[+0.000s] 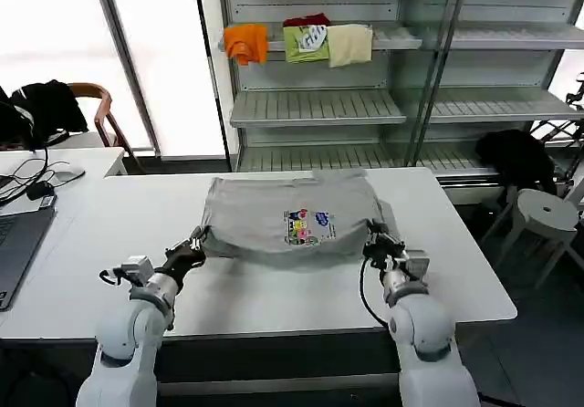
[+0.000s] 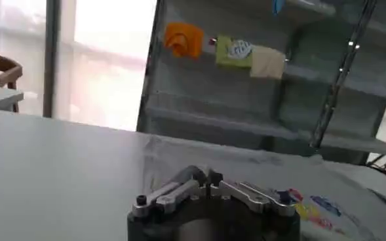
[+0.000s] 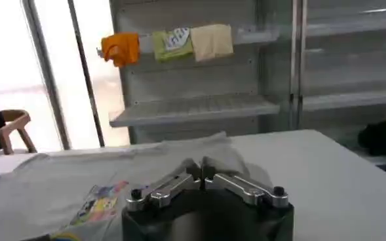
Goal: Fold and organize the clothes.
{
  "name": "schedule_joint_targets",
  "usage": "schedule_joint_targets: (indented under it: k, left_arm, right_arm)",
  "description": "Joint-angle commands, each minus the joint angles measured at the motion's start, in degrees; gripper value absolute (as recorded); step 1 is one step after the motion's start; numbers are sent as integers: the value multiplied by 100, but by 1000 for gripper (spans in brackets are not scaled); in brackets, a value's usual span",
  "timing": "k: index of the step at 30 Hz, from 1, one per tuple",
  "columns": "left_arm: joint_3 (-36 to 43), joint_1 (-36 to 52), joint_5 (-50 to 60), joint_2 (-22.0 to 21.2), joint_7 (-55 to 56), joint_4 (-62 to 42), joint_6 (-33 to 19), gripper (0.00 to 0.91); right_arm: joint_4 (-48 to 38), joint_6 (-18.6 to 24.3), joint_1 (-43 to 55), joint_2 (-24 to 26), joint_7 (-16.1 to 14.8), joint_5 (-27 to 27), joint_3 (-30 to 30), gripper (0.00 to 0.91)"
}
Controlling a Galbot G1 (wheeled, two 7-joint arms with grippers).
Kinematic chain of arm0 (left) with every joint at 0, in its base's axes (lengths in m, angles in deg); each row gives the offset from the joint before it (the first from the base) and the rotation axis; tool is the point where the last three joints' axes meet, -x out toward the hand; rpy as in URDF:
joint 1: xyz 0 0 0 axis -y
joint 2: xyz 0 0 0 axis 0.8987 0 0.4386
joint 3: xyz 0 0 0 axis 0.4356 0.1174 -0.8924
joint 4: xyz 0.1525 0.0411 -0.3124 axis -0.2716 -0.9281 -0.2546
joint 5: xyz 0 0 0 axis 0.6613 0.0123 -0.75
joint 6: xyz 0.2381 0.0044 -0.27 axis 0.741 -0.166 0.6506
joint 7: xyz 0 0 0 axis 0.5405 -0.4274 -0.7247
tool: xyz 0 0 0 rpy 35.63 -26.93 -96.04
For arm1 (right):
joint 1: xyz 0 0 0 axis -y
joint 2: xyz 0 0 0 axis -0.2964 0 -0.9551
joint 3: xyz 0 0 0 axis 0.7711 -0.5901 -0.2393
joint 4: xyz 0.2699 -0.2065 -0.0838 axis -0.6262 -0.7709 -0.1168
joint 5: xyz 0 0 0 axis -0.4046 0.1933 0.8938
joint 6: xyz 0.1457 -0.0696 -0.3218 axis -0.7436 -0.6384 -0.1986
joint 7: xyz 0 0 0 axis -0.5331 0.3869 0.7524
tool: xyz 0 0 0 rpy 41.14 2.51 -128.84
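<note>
**Operator:** Two grippers are at the near hem. Report left to right, with status.

**Technician:** Left gripper [image 1: 195, 242] sits at 7 o'clock of the T-shirt [image 1: 274, 213], fingers pressed together on the near left corner of the fabric. Right gripper [image 1: 373, 245] sits at 5 o'clock, fingers likewise pinched on the near right corner. The T-shirt lies at the centre of the table [image 1: 109, 224], print [image 1: 308, 227] facing up.

**Operator:** Progress?

**Technician:** Judged partway. The sleeves appear tucked in, giving a roughly rectangular outline; the lengthwise fold is not yet made, and stowing remains.

**Operator:** Materials?

**Technician:** Soft light grey knit, limp, lightly rippled at the near edge. Small multicoloured chest print. Table top: smooth, white, hard. Expect the fabric to sag between the two grip points.
</note>
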Motion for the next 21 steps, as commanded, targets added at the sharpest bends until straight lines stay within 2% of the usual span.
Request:
schedule_joint_targets:
  k: [1,11,12,13,21]
  left_arm:
    - [27,560,208,-26,32,-942,-138,10]
    - [48,578,419,-28,-34,-1135,-248,10]
    - [53,573,454,-29,-31,-1131,-249,141]
    - [53,572,506,-34,-25,-1126,-255,907]
    - [27,602,685,-63,2,-1017,-351,907]
  right_arm:
    - [-903,18,741,-9,-43,67,-5,0]
    - [-1139,148,716,-47,-113,303,47,0]
    - [-1145,139,714,-55,-101,322,45,10]
    - [-1153,146,713,-71,-106,359,49,907]
    - [-1503,692,903,-134,89,500,115,907]
